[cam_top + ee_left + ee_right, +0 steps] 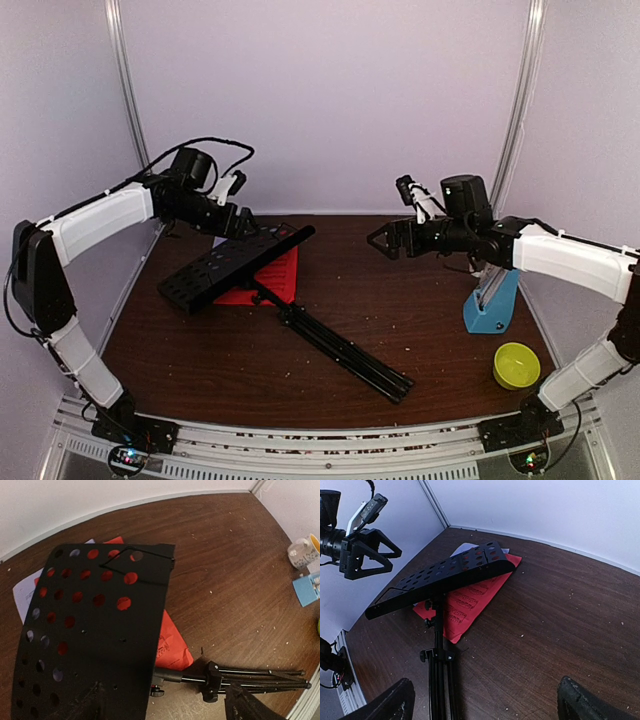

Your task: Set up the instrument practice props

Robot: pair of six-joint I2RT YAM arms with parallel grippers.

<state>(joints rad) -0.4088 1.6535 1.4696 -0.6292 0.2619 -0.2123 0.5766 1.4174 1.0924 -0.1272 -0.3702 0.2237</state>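
Observation:
The black perforated music stand (235,265) lies on the table with its tripod legs (345,350) folded and stretched toward the front right. Its tray rests over the red sheet (278,280) and hides most of it. The white sheet (25,587) peeks out beyond the tray's far edge. The blue metronome (492,302) stands at the right, under my right arm. My left gripper (240,220) is open and empty, above the tray's far end (100,630). My right gripper (385,240) is open and empty, in the air right of the stand (437,577).
A yellow bowl (516,365) sits at the front right. A white mug (303,551) stands near the metronome (306,589) at the right. The back wall and side frame posts close the table in.

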